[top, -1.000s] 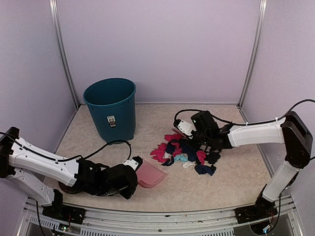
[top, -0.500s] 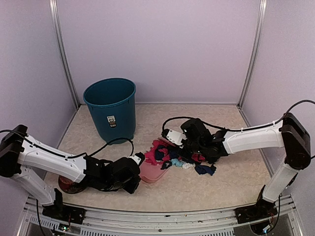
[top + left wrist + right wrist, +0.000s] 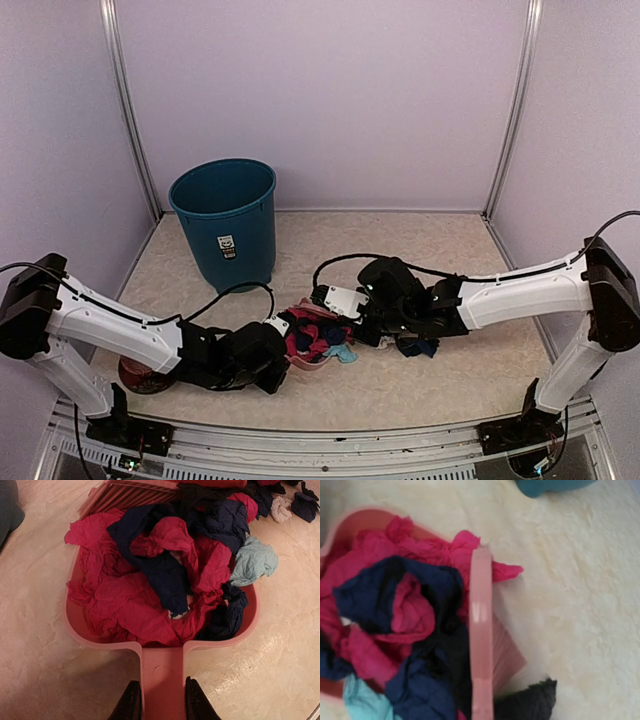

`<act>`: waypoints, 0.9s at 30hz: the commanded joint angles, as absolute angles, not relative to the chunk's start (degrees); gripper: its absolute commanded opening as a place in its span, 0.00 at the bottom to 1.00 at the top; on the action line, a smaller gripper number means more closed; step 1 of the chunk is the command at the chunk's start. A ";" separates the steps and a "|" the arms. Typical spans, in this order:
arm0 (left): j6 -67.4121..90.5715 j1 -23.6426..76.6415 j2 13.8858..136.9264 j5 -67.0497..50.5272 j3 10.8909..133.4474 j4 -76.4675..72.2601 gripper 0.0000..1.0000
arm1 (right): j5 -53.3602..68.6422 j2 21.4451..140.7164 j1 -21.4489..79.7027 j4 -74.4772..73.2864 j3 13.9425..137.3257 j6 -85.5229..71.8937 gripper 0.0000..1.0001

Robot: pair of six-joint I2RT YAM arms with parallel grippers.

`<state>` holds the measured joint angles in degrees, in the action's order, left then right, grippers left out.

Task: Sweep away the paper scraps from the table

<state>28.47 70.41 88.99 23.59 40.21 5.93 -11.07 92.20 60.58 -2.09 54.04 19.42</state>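
My left gripper (image 3: 270, 368) (image 3: 162, 701) is shut on the handle of the pink dustpan (image 3: 162, 672), which lies flat on the table (image 3: 450, 395). The pan holds a heap of paper scraps (image 3: 145, 600) (image 3: 310, 335) in magenta-red, dark blue and black. A light teal scrap (image 3: 255, 560) (image 3: 345, 352) hangs over the pan's right rim. My right gripper (image 3: 348, 303) holds the pink brush (image 3: 481, 630), bristles against the heap at the pan's mouth; its fingers are out of its wrist view. A white scrap (image 3: 280, 507) and dark scraps (image 3: 415, 347) lie on the table behind the brush.
A teal bin (image 3: 225, 220) stands at the back left. A red ball in a bowl (image 3: 135, 377) sits by the left arm near the front edge. Lilac walls and metal posts close in the table.
My right gripper has swept the brush left, pushing most of the scraps into the dustpan. My left gripper has slid the pan slightly right to meet them. A few scraps stayed behind.
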 commanded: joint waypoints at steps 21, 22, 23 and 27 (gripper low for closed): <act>24.43 74.13 93.27 30.59 31.77 -17.32 0.00 | -32.48 76.51 59.77 -3.31 46.83 10.30 0.00; 24.10 74.20 93.14 30.77 31.78 -17.99 0.00 | -32.82 75.36 59.57 -3.34 46.44 9.74 0.00; 23.88 74.30 92.93 31.09 31.73 -18.42 0.00 | -33.17 74.39 59.39 -3.24 45.94 9.35 0.00; 22.61 74.57 91.51 32.62 31.98 -19.36 0.00 | -34.08 70.10 58.53 -2.54 43.90 8.06 0.00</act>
